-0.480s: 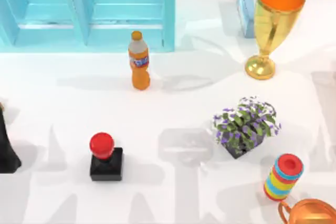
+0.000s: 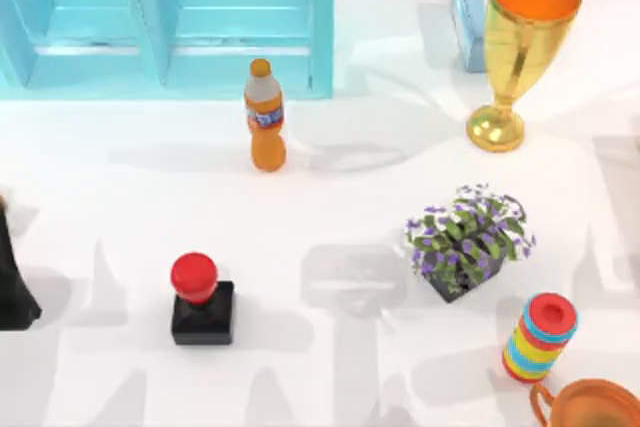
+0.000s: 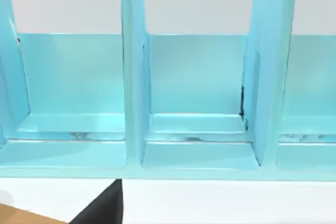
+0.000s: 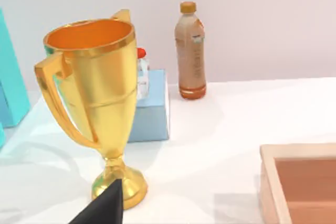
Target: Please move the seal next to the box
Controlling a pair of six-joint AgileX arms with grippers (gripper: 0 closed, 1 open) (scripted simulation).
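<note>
The white surface (image 2: 350, 187) carries everything. The biggest piece is the turquoise rack (image 2: 170, 17) along the far left. Next comes the gold trophy (image 2: 520, 37) at the far right, with a light blue box (image 2: 468, 22) just behind it, then the flowering plant (image 2: 468, 237) nearer on the right, and the orange bottle (image 2: 265, 117) standing upright in front of the rack.

The seal (image 2: 200, 302) stands upright at the near left, well apart from everything else, red knob on its black block, and nothing is touching it. The left arm (image 2: 12, 292) sits at the left edge, near the seal. Its end effector (image 3: 102, 209) faces the rack, and we cannot tell whether it is apart or together. The same holds for the right end effector (image 4: 103, 208), which looks at the trophy from the right side.

We judge the task unstarted. The risks we see:
- The round glossy knob could slip out of a pinch, so gripping the square base looks safer.
- The box sits tight behind the trophy, so a carry towards it could knock the tall, narrow-footed cup over.
- The orange bottle lies close to a straight path and would topple easily.
- The striped cylinder (image 2: 540, 337) also has a red top and could be mistaken for the seal.
</note>
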